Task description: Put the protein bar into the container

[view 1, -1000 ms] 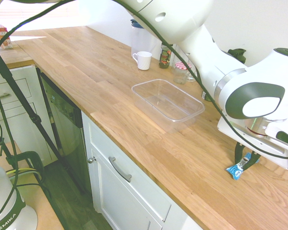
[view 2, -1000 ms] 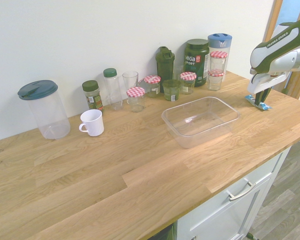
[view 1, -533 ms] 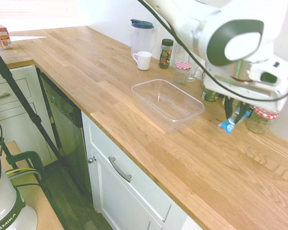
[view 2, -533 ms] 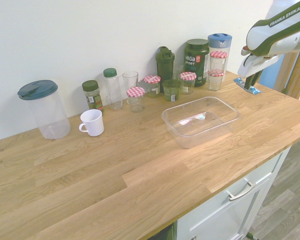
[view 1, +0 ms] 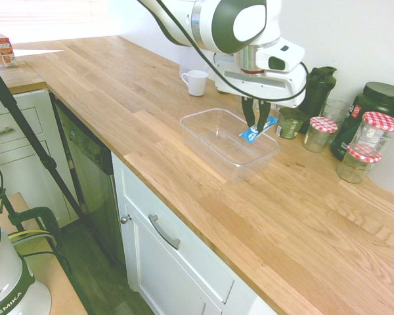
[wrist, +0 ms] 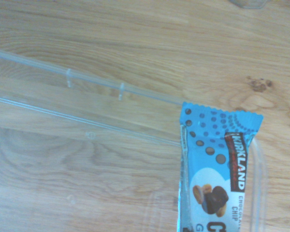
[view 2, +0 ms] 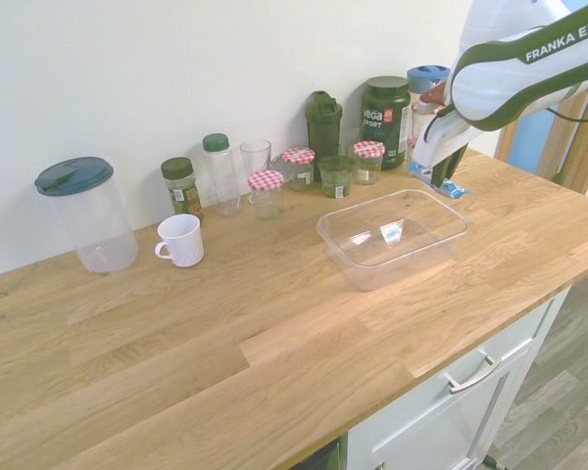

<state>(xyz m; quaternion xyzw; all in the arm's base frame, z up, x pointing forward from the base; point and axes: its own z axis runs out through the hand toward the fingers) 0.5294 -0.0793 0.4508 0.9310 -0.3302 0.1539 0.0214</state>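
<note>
I have the protein bar (view 1: 258, 128) pinched around its middle in the closed end effector (view 1: 257, 123), so it hangs tilted in the air above the far corner of the container (view 1: 210, 144), touching nothing. The wrist view puts its wrapper right over the tub's rim, so I judge a release here could catch the edge. The tub sits open on the bench (view 1: 118, 92), clear of the checked-lid jars (view 1: 318, 133). The arm reaches in from above, wrist pointing down at a slight tilt.
</note>
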